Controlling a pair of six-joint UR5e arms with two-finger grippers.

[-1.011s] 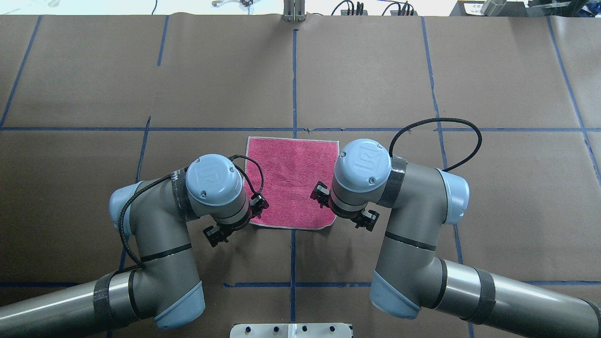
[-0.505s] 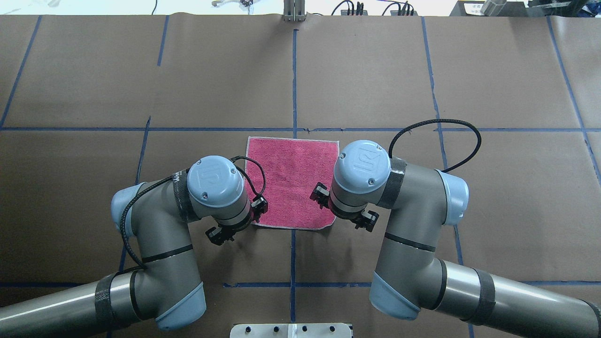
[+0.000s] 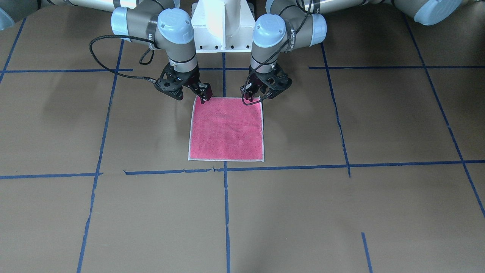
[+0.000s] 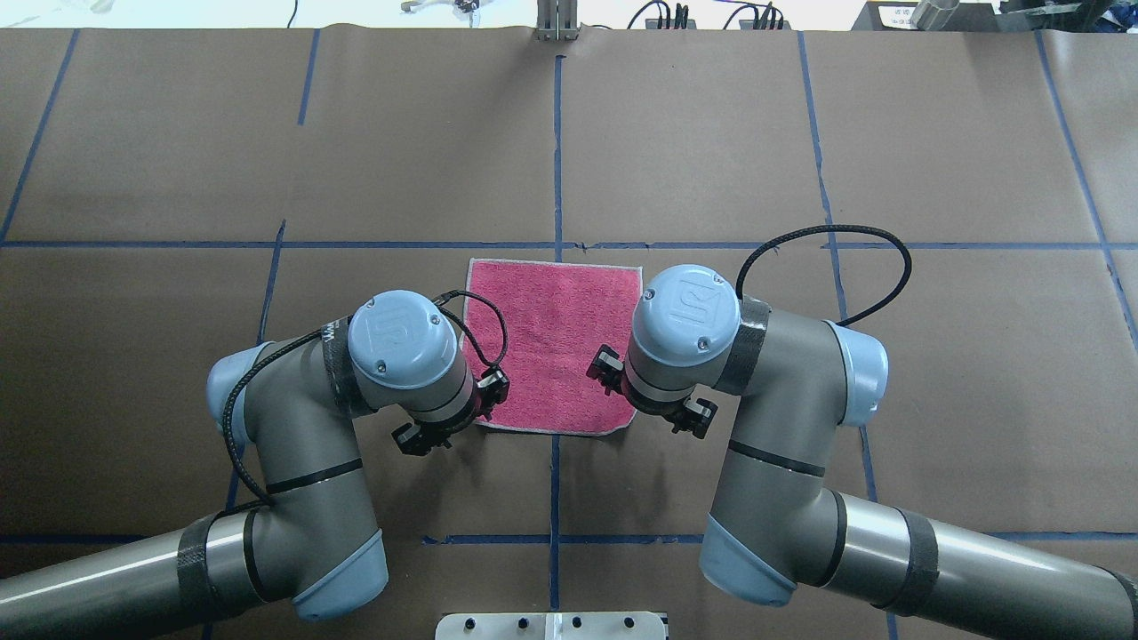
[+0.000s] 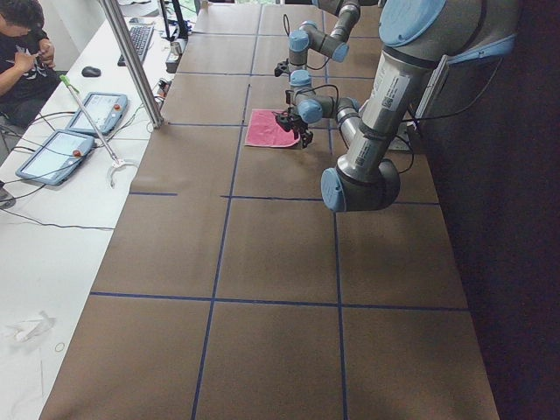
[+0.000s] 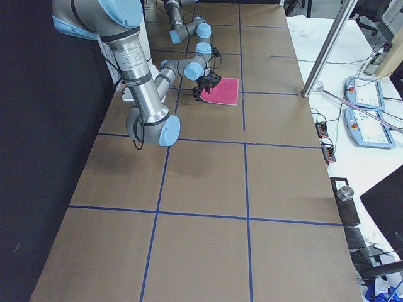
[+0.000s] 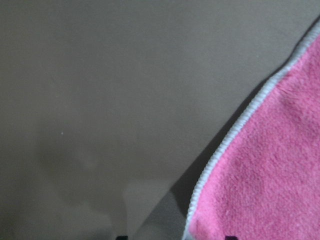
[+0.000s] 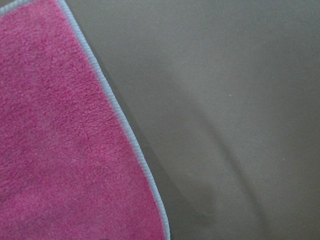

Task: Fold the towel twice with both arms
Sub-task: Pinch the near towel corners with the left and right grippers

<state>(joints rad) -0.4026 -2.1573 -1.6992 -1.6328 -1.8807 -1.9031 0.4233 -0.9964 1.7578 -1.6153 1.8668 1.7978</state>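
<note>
The towel (image 3: 226, 129) lies flat on the brown table with its pink-red face up and its pale border showing; it also shows in the overhead view (image 4: 556, 342). My left gripper (image 3: 251, 99) stands at the towel's near-left corner, low over it. The left wrist view shows the border (image 7: 235, 127) and two fingertips (image 7: 121, 237) set apart, so it is open. My right gripper (image 3: 204, 98) stands at the near-right corner, low, and looks open. The right wrist view shows the towel's edge (image 8: 125, 125) and no fingertips. In the overhead view both grippers are mostly hidden under the wrists.
Blue tape lines (image 4: 556, 151) divide the brown paper table cover. The white pedestal base (image 3: 222, 26) stands at the robot's side. A metal pole (image 5: 131, 61) stands at the far edge, and an operator (image 5: 22, 35) sits beyond it with tablets (image 5: 96, 109).
My left wrist has shifted and turned slightly, bringing its gripper closer over the towel's near-left corner. The right arm and the towel have not moved.
</note>
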